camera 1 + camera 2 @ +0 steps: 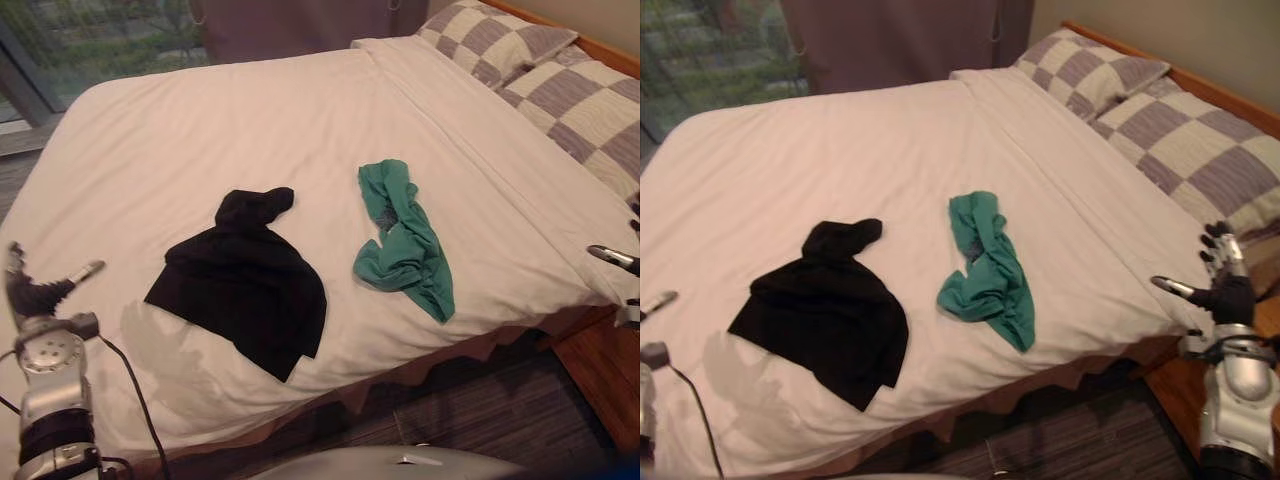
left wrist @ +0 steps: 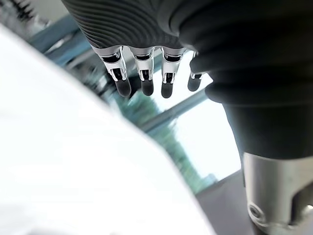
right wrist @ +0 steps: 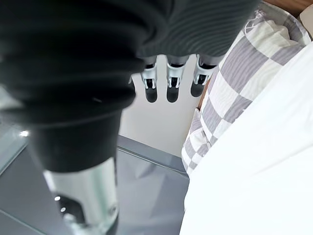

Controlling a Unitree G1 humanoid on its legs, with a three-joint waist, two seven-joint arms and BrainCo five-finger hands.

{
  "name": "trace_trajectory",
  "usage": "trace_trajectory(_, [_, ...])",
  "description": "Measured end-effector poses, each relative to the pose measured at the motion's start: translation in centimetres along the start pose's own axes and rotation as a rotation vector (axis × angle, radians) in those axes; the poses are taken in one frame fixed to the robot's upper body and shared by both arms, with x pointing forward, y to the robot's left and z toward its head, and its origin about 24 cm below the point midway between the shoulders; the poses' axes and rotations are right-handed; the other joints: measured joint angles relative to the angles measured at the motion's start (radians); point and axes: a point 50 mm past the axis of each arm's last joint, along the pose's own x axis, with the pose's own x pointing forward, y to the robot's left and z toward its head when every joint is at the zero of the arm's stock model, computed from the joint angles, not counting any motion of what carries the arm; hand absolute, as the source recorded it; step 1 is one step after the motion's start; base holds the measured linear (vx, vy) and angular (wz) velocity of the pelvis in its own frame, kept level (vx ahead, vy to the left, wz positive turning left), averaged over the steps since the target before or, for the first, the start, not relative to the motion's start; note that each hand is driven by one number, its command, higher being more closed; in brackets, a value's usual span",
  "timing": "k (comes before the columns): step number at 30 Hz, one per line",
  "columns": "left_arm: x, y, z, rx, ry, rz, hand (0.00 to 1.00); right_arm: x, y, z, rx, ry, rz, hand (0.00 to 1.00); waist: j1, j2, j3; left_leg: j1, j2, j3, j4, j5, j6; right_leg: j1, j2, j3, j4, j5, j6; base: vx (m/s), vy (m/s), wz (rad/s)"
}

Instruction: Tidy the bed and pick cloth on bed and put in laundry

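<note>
Black cloth [image 1: 245, 285] — laid nearest left hand [image 1: 40, 292]; green cloth [image 1: 405, 245] — nearer right hand [image 1: 1227, 288]. Fingers of both are held straight, empty

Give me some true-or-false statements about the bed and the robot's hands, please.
A black cloth and a green cloth lie on the bed. True.
The two cloths overlap. False: they lie apart.
The left hand holds the black cloth. False: it is open and empty.
The checked pillows lie at the bed's far right. True.
The right hand is open. True.
</note>
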Motion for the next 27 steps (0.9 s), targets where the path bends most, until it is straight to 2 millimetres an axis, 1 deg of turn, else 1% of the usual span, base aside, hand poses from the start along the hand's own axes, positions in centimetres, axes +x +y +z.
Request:
trace_trajectory(1, [0.0,-0.8,0.0,0.013,0.014,-0.050,0.00,0.0,1.3,0.0,0.024,-0.002,0.034,0.00,-0.007,-0.001,0.003,0.000,0.004,0.000,0.002,-0.004,-0.001,-0.002,0.004,0.001,0.000,0.001,-0.002,-0.06,-0.024,-0.15])
trace_trajectory(4, [0.1,-2.4,0.7,0.038,0.018,-0.139,0.00,0.1,3.2,0.6,0.058,-0.018,0.080,0.00,-0.011,0.003,0.012,-0.002,0.010,0.014,0.003,-0.019,-0.007,-0.019,0.014,0.030,0.001,0.012,-0.005,-0.06,-0.006,-0.22])
trace_trajectory(6, [0.1,-2.7,1.0,0.052,0.012,-0.164,0.00,-0.1,3.5,0.9,0.071,-0.028,0.082,0.00,-0.011,0.006,0.022,-0.003,0.010,0.023,0.007,-0.029,-0.008,-0.024,0.014,0.039,0.001,0.016,-0.003,-0.05,0.017,-0.19])
trace_trajectory(9, [0.0,-3.3,1.5,0.060,0.011,-0.202,0.00,-0.9,3.9,0.9,0.072,-0.018,0.092,0.00,-0.011,0.008,0.032,-0.018,0.008,0.024,0.017,-0.036,-0.008,-0.040,0.012,0.047,0.007,0.017,-0.002,-0.02,0.007,-0.06])
trace_trajectory(14, [-0.6,-5.1,1.1,0.067,0.039,-0.263,0.00,-0.9,4.1,1.7,0.059,-0.044,0.106,0.00,-0.012,0.034,0.068,-0.043,0.007,0.026,0.029,-0.036,-0.008,-0.076,0.011,0.063,0.031,0.015,-0.005,-0.01,-0.002,-0.02])
trace_trajectory(15, [-0.8,-5.6,1.2,0.072,0.040,-0.284,0.00,-0.9,4.1,1.8,0.059,-0.045,0.107,0.00,-0.013,0.039,0.073,-0.049,0.006,0.028,0.035,-0.036,-0.008,-0.090,0.011,0.082,0.044,0.011,-0.010,-0.01,-0.001,-0.06])
trace_trajectory(17, [-0.8,-6.1,1.5,0.080,0.040,-0.309,0.00,-0.8,4.2,2.3,0.056,-0.067,0.116,0.00,-0.016,0.048,0.087,-0.070,0.004,0.029,0.046,-0.035,-0.008,-0.124,0.007,0.108,0.082,-0.005,-0.008,-0.01,0.001,-0.05])
trace_trajectory(20, [-1.0,-7.0,1.5,0.099,0.045,-0.332,0.00,-0.7,4.4,2.6,0.057,-0.083,0.131,0.00,-0.026,0.048,0.109,-0.074,-0.001,0.036,0.061,-0.033,-0.005,-0.164,0.002,0.133,0.146,-0.034,-0.010,-0.03,-0.014,-0.09])
trace_trajectory(22, [-1.6,-8.2,1.2,0.118,0.052,-0.364,0.00,-0.6,4.8,3.5,0.056,-0.123,0.156,0.00,-0.032,0.046,0.123,-0.095,-0.010,0.057,0.069,-0.033,-0.005,-0.225,-0.003,0.164,0.214,-0.064,-0.007,-0.09,-0.021,-0.20])
trace_trajectory(23, [-1.7,-8.5,1.3,0.121,0.054,-0.364,0.00,-0.5,5.0,3.9,0.058,-0.137,0.164,0.00,-0.033,0.047,0.128,-0.105,-0.011,0.059,0.070,-0.033,-0.005,-0.244,-0.004,0.169,0.230,-0.068,-0.006,-0.08,-0.039,-0.16])
trace_trajectory(25, [-1.5,-9.4,2.5,0.090,0.032,-0.321,0.00,-0.2,5.8,5.1,0.063,-0.194,0.190,0.00,-0.041,0.040,0.174,-0.134,-0.013,0.078,0.087,-0.033,-0.005,-0.300,-0.004,0.192,0.277,-0.075,-0.009,-0.09,-0.039,-0.16])
trace_trajectory(26, [-1.4,-9.5,2.9,0.080,0.024,-0.308,0.00,-0.1,5.9,5.3,0.064,-0.205,0.196,0.00,-0.041,0.039,0.180,-0.144,-0.013,0.081,0.093,-0.033,-0.005,-0.315,-0.004,0.197,0.285,-0.076,-0.009,-0.14,-0.060,-0.15])
trace_trajectory(27, [-0.6,-9.9,5.0,0.064,-0.019,-0.245,0.00,-0.1,6.5,6.7,0.066,-0.265,0.219,0.00,-0.054,0.040,0.203,-0.191,-0.006,0.096,0.114,-0.033,-0.005,-0.367,-0.003,0.206,0.310,-0.076,-0.009,-0.10,-0.059,-0.09])
